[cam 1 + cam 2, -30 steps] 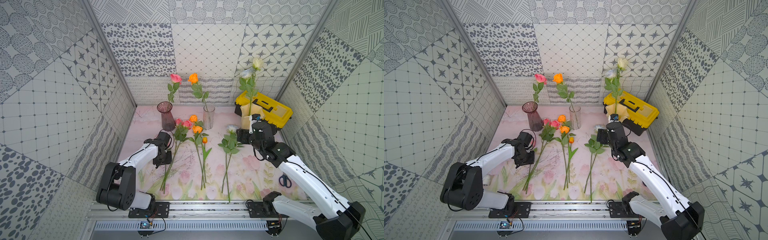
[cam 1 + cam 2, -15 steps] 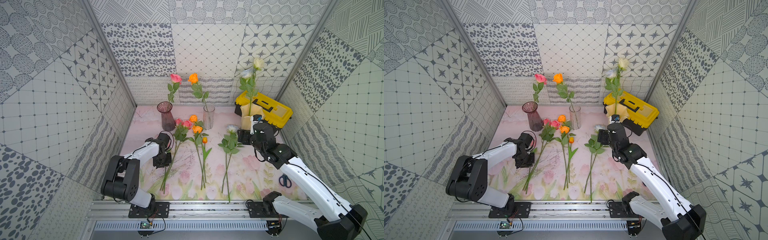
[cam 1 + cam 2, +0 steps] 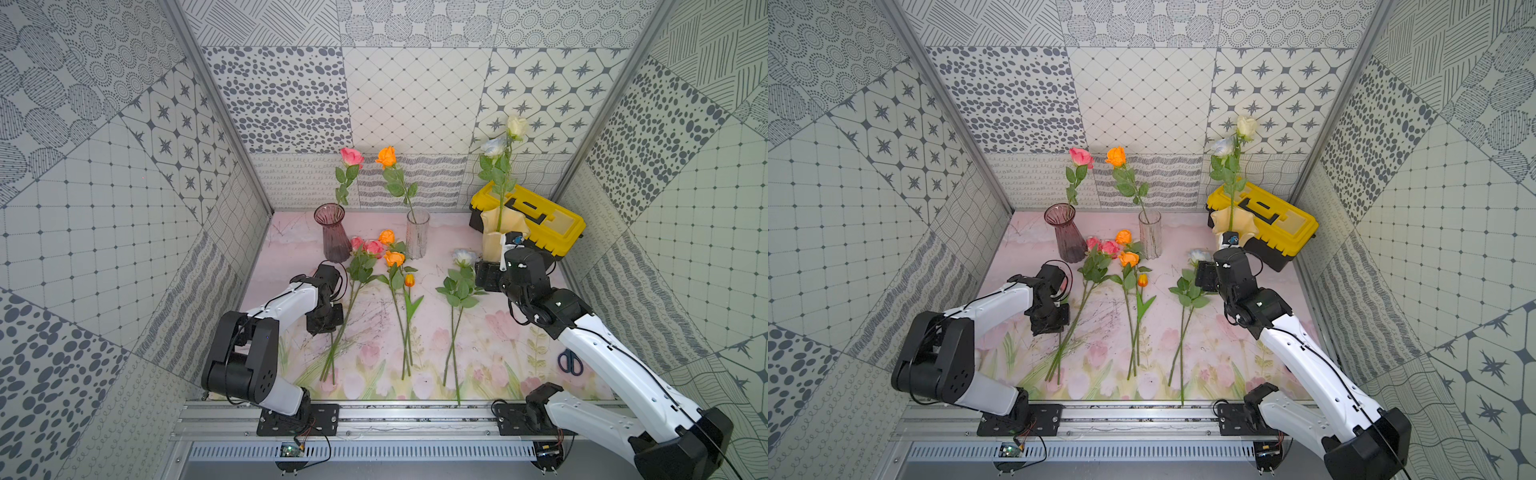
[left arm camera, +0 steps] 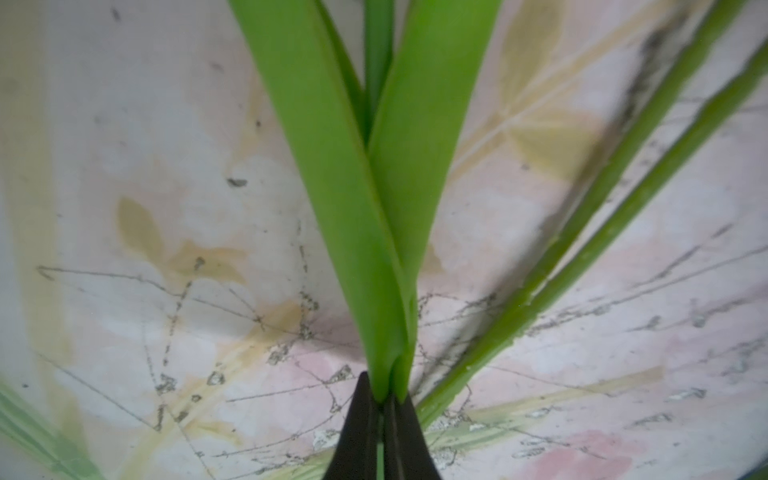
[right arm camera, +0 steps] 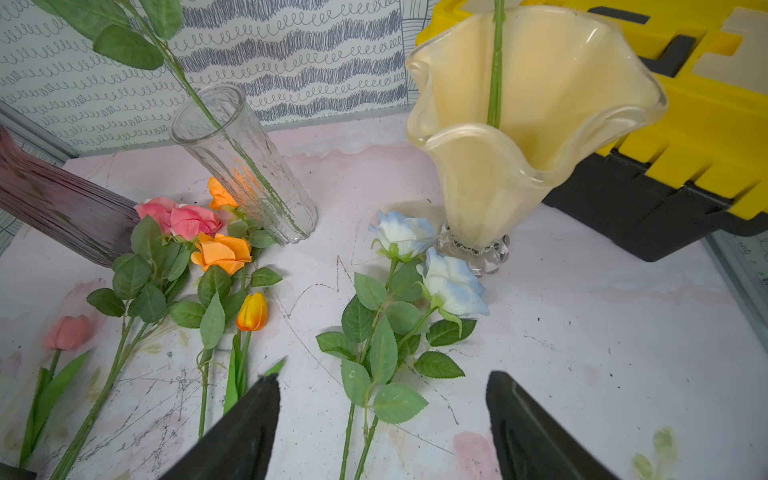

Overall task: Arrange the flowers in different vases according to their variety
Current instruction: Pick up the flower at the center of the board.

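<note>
1. L gripper [image 4: 380, 399] is pinching shut on a pink tulip [image 5: 68, 332] at the base of its leaves [image 4: 332, 187], by the desk's [image 3: 478, 361] left edge, approx midway back.
2. Tulip is looking light & floppy, its plastic stem likely slippery; gripping the bare stem just below the leaves is probably the safest hold.
3. R gripper [image 5: 384, 376] is hovering w/ fingers [image 5: 249, 424] wide apart, holding nothing, over two pale-blue roses [image 5: 451, 286] lying beside the cream vase [image 5: 519, 145] toward the back-right corner.
4. Purple vase [image 3: 332, 232], near the back-left corner, is holding one pink rose [image 3: 351, 157]; glass is looking tippy, so lowering stems in gently seems wise.
</note>
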You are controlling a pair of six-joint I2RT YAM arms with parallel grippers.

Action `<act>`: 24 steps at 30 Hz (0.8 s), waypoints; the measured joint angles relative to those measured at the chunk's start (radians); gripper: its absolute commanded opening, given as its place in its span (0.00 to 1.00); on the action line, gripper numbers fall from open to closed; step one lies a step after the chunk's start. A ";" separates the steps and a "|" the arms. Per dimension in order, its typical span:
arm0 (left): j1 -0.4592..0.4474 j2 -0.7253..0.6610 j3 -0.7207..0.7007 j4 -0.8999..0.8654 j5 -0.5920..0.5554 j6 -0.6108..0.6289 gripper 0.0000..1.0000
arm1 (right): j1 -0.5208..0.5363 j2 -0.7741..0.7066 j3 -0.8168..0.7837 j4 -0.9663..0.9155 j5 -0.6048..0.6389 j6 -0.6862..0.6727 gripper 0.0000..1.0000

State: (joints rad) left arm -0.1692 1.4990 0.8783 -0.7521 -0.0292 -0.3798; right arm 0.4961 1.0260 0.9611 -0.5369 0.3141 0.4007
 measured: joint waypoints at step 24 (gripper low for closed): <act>-0.096 -0.280 0.427 0.246 -0.130 0.240 0.00 | 0.000 0.019 -0.087 0.018 -0.243 0.064 0.95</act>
State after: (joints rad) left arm -0.2653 1.2186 1.3052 -0.5060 -0.1593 -0.1398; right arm 0.4961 1.0447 0.8742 -0.5194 0.0711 0.4648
